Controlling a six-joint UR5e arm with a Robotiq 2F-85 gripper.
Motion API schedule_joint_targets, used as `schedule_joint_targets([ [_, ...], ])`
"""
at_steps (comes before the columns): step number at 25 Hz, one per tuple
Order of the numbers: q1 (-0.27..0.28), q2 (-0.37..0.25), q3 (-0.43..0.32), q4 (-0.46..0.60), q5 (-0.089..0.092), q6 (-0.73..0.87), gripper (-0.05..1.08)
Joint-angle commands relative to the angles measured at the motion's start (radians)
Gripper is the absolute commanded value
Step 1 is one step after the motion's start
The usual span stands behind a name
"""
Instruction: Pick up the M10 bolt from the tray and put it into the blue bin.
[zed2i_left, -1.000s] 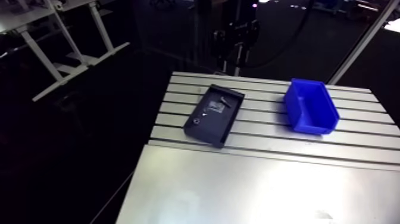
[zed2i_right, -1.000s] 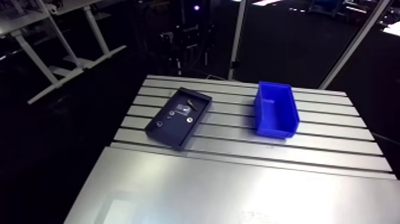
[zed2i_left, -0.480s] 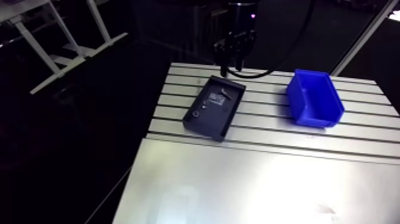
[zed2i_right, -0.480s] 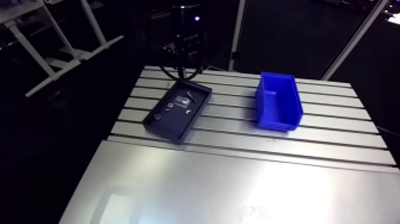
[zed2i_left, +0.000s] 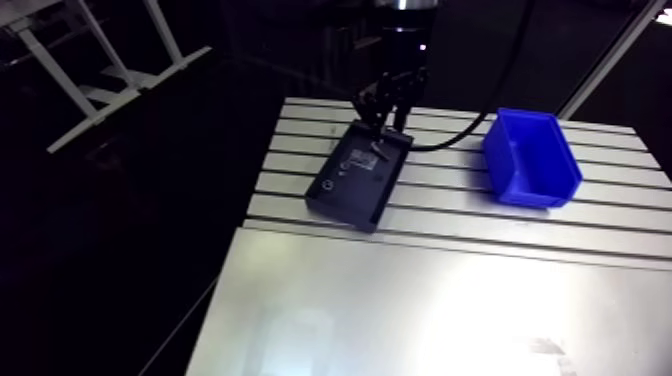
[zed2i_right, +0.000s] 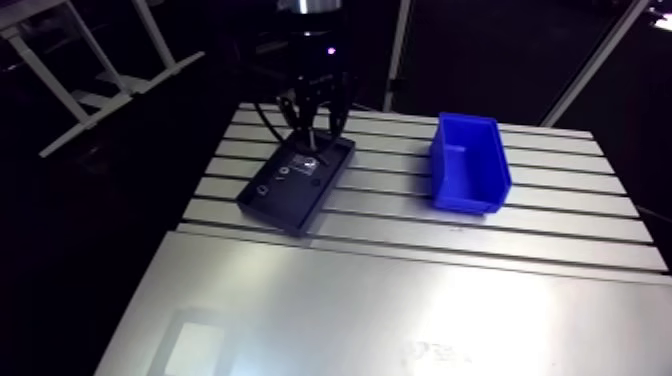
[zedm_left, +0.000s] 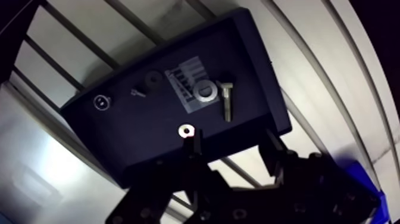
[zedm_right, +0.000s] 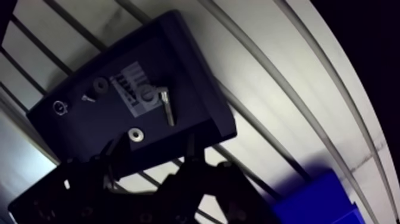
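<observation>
The M10 bolt (zedm_left: 226, 101) lies flat in the black tray (zedm_left: 250, 59), beside a large shiny washer (zedm_left: 205, 92) on a white label. In the wrist view my gripper (zedm_left: 233, 142) hovers over the tray's near edge, open, with nothing between its fingers (zedm_left: 193, 143). The bolt sits a short way ahead of the fingertips. The arm view shows the gripper (zed2i_left: 383, 128) low over the far end of the tray (zed2i_left: 358, 178). The blue bin (zed2i_left: 530, 158) stands to the right of the tray, apart from it.
Other small parts share the tray: a small bright washer (zedm_left: 187, 130), a dark washer (zedm_left: 153, 78), a tiny screw (zedm_left: 138, 92) and a nut (zedm_left: 102, 102). The slotted table (zed2i_left: 450, 215) runs between tray and bin; a smooth metal plate (zed2i_left: 420, 310) covers its near part.
The gripper has come down from above the table's far edge to just over the tray's far end. The camera shifted with the arm. Tray and bin have stayed put.
</observation>
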Motion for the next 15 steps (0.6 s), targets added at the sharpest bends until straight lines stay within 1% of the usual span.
schedule_joint_targets([
  [1,-0.001,0.01,0.02,-0.032,0.0,-0.022,0.43],
  [4,0.0,0.013,0.027,-0.043,0.0,-0.024,0.44],
  [7,-0.001,0.036,0.029,-0.052,0.0,-0.028,0.44],
  [15,-0.001,0.048,0.029,-0.056,0.0,-0.03,0.44],
])
